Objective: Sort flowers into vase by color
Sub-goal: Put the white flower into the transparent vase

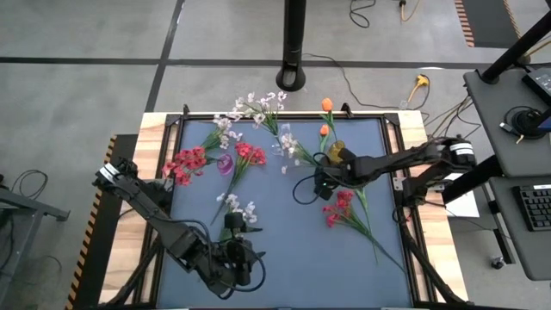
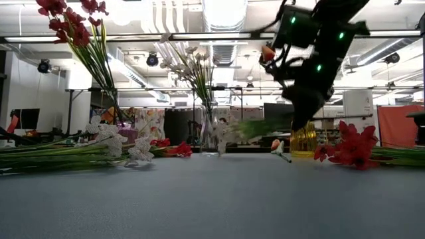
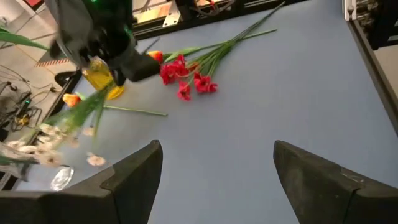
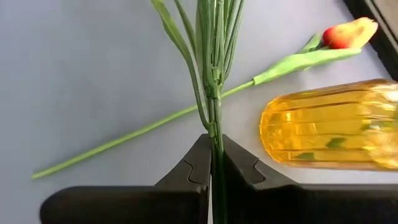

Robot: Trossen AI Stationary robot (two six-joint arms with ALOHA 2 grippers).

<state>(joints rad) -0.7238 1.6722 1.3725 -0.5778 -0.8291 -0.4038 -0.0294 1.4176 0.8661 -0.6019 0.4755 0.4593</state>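
Observation:
My right gripper (image 1: 323, 182) hovers over the table's middle, just near of the yellow vase (image 1: 336, 152), shut on a white-blossomed spray (image 1: 297, 155). An orange tulip (image 4: 348, 32) lies on the table beside that vase. A red spray (image 1: 340, 207) lies flat toward the right. More white sprays (image 1: 237, 205) lie left of centre. Other white flowers (image 2: 196, 66) stand in a clear vase (image 2: 211, 136), and red ones (image 2: 83, 30) stand upright at the far left. My left gripper (image 1: 234, 220) waits open at the near edge, touching nothing. My right gripper (image 4: 214, 165) pinches the white spray's bundled green stems (image 4: 216, 127) between its two fingers, at the stem end away from the blossoms. The fingers come from above, pointing down. The spray is lifted off the table and reaches out nearly level toward its blossoms (image 3: 37, 146).
The yellow vase (image 2: 303, 141) stands close behind my right gripper. A purple vase (image 1: 225, 164) sits among the red flowers at the far left. Bare blue mat (image 1: 293, 258) lies in the near middle. A black frame (image 1: 405, 172) edges the table.

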